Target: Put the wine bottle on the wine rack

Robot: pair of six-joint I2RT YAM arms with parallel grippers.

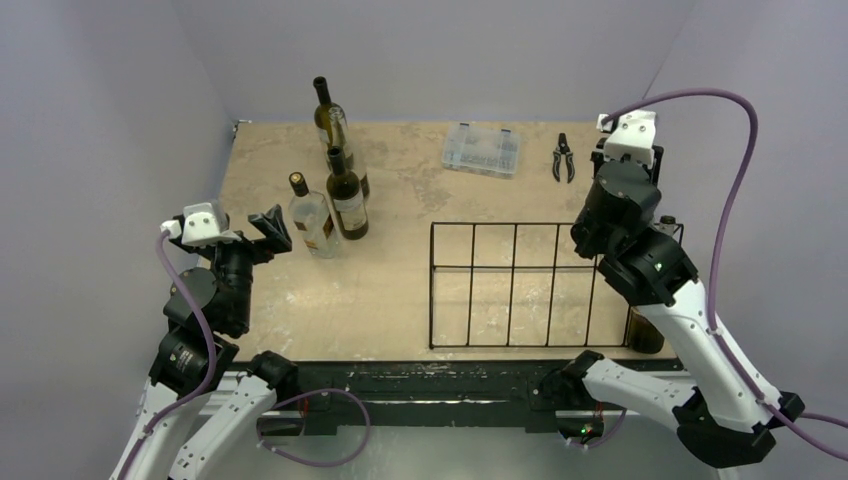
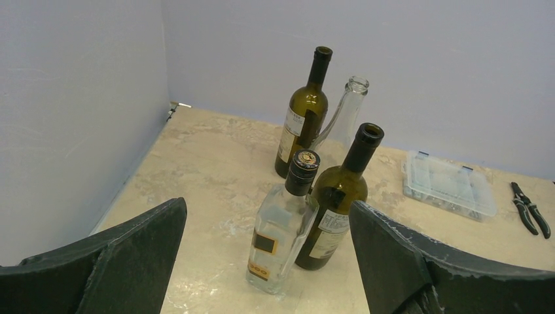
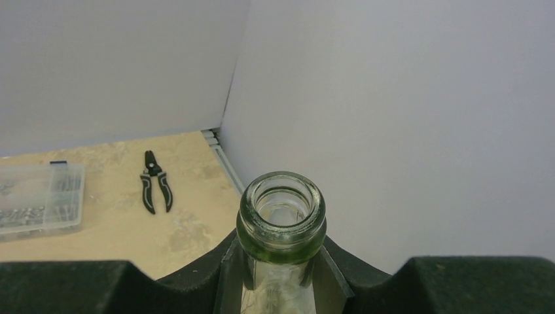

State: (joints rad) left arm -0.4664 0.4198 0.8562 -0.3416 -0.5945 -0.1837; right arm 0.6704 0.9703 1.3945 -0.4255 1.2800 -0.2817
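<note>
Wine bottle [image 3: 281, 212] in right fingers [image 3: 131, 288], over rack [image 1: 515, 268]

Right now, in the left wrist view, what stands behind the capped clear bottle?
An open dark green bottle, farther back a second green bottle and an uncapped clear bottle, whose base the nearer bottle covers.

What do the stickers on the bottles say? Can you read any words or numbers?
No text is readable.
Near green bottle: white label, print too small.
Far green bottle: white label, too blurred.
Capped clear bottle: dark and orange labels, too blurred.
Held bottle: no label in view.
Plastic box, pliers: no writing visible.
</note>
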